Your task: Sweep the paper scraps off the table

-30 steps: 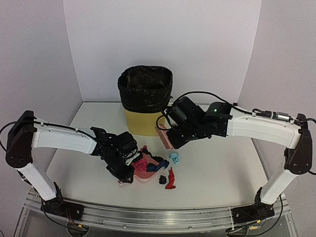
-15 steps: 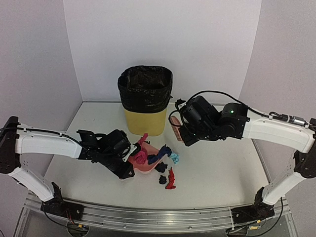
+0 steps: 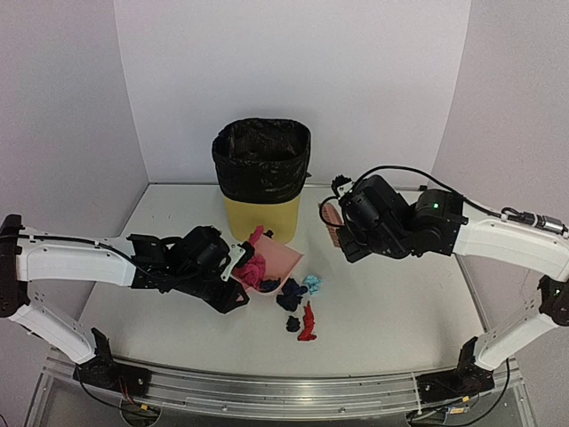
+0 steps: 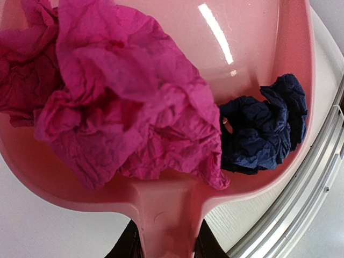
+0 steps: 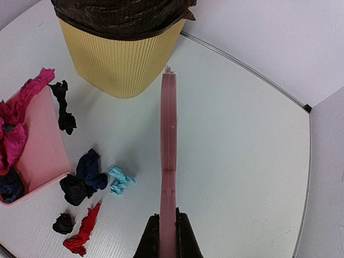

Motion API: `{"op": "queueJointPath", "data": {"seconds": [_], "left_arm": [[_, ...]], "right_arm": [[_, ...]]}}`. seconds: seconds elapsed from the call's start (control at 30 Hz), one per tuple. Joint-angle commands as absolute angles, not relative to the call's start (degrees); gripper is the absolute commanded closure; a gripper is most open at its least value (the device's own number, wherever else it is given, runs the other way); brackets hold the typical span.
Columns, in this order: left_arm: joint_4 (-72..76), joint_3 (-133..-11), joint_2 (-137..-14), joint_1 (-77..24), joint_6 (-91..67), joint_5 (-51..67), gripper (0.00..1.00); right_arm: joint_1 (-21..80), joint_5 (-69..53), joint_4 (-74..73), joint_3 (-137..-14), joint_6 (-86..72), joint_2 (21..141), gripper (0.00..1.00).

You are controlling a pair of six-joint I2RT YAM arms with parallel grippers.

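Observation:
My left gripper (image 4: pixel 165 243) is shut on the handle of the pink dustpan (image 4: pixel 161 209), which is held tilted above the table (image 3: pixel 400 302). A big magenta wad (image 4: pixel 123 107) and a navy wad (image 4: pixel 263 131) of the paper scraps lie in the pan. In the top view the dustpan (image 3: pixel 283 259) sits in front of the bin. My right gripper (image 5: pixel 167 234) is shut on the pink brush (image 5: pixel 169 140), raised right of the bin. Loose scraps on the table: a teal one (image 5: pixel 119 179), a navy one (image 5: pixel 88 167), a red one (image 5: pixel 83 232) and a black one (image 5: pixel 63 222).
A yellow bin (image 3: pixel 260 209) with a black liner stands at the back middle, just behind the dustpan. A metal rail (image 3: pixel 284 391) runs along the front edge. White walls close in the back and sides.
The left arm lifted and tilted the dustpan, drawing it back toward the bin. The right arm carried the brush to the right, away from the scraps.

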State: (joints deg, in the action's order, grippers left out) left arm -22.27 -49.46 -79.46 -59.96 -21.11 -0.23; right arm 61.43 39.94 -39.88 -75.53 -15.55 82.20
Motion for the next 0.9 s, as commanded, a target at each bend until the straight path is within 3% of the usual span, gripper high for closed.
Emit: {"op": "queueJointPath", "data": {"seconds": [0.0, 0.47, 0.87], "left_arm": [[-22.65, -52.89, -78.87, -60.27, -21.60, -0.98, 1.00], [-28.94, -61.79, -79.59, -60.82, -18.94, -0.18, 1.00], [-35.74, -74.36, -81.66, -61.39, -19.01, 2.58, 1.00]], "right_arm": [[61.57, 41.81, -38.29, -74.65, -16.57, 79.68, 1.00], [61.07, 45.43, -38.33, -72.98, -16.71, 78.81, 1.00], [54.47, 42.78, -38.67, -68.51, -19.87, 74.82, 1.00]]}}
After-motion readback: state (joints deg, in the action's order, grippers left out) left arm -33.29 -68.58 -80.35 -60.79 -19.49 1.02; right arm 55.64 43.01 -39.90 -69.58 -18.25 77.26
